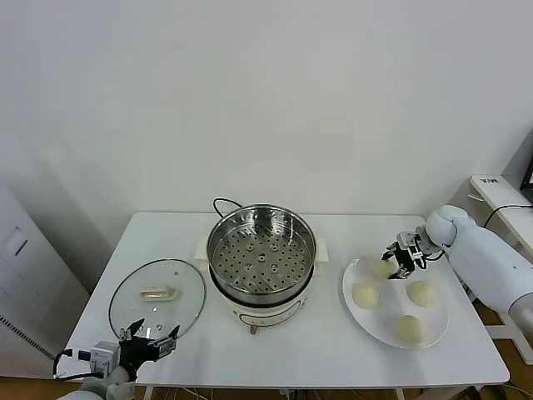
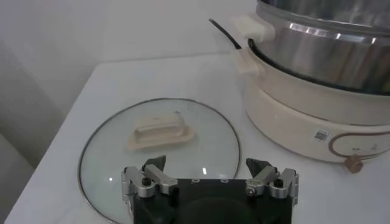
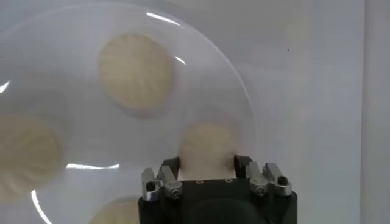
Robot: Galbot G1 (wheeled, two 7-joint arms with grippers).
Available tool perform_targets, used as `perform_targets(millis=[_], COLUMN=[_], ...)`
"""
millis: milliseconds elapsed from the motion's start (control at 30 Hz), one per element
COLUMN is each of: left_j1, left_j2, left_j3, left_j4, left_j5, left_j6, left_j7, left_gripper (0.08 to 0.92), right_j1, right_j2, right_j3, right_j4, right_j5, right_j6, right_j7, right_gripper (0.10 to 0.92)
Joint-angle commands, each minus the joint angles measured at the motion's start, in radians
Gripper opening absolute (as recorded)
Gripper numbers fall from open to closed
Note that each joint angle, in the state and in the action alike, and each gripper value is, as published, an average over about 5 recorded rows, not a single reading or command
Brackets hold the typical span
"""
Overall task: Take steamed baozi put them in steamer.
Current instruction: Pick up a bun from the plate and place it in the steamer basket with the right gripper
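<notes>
The right tool (image 1: pixel 400 260) is lowered over the plate (image 1: pixel 360 313), its jaws pinching the rear baozi (image 3: pixel 206 146) for transfer to the empty steamer (image 1: pixel 261 250). The left tool (image 2: pixel 210 180) is parked, spread, beside the glass lid (image 2: pixel 109 152).

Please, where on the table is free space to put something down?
Bare table runs along the front edge, between the glass lid and the plate, before the steamer. Behind the lid is free too. The plate is crowded: four baozi, right hand around one.
</notes>
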State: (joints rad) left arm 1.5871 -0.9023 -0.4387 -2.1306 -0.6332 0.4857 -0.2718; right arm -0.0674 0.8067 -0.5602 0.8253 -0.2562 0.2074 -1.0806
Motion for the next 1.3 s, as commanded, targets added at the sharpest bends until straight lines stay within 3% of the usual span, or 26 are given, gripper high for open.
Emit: perform_targets(millis=[33,233,367,533,733,933,1300], left_j1=[0.001,-0.002,-0.004,-0.013,-0.023,-0.022,-0.021], left_j2=[-0.002,-0.004,0.000,0.007,0.009,0.009,0.007], left_j3=[0.001,0.006,0.006,0.014,0.022,0.022,0.021], left_j4=[-0.004,-0.004,-0.005,-0.003,-0.001,0.000,-0.001], left_j5=[-0.005,-0.005,-0.005,-0.006,-0.007,-0.007,-0.007], left_j6=[0.001,0.002,0.002,0.005,0.008,0.010,0.012], left_j7=[-0.006,-0.013,-0.014,-0.015,-0.019,-0.023,-0.024], left_gripper=[0.823,0.823,0.823,0.823,0.823,0.823,0.823], right_j1=[0.067,0.290,0.486,0.645,0.717,0.685,0.561], right_j2=[-0.070,-0.199,-0.204,-0.099,0.114,0.313,0.479], right_j3=[-0.101,-0.324,-0.425,-0.500,-0.526,-0.471,-0.347], right_j4=[0.110,0.304,0.364,0.369,0.268,0.151,0.121], right_j5=[0.074,0.229,0.323,0.397,0.419,0.340,0.024], right_j6=[-0.011,-0.024,0.024,0.094,0.262,0.497,0.665], right_j7=[-0.020,-0.051,-0.071,-0.080,-0.089,-0.124,-0.134], right_gripper=[0.518,0.512,0.509,0.509,0.510,0.517,0.518])
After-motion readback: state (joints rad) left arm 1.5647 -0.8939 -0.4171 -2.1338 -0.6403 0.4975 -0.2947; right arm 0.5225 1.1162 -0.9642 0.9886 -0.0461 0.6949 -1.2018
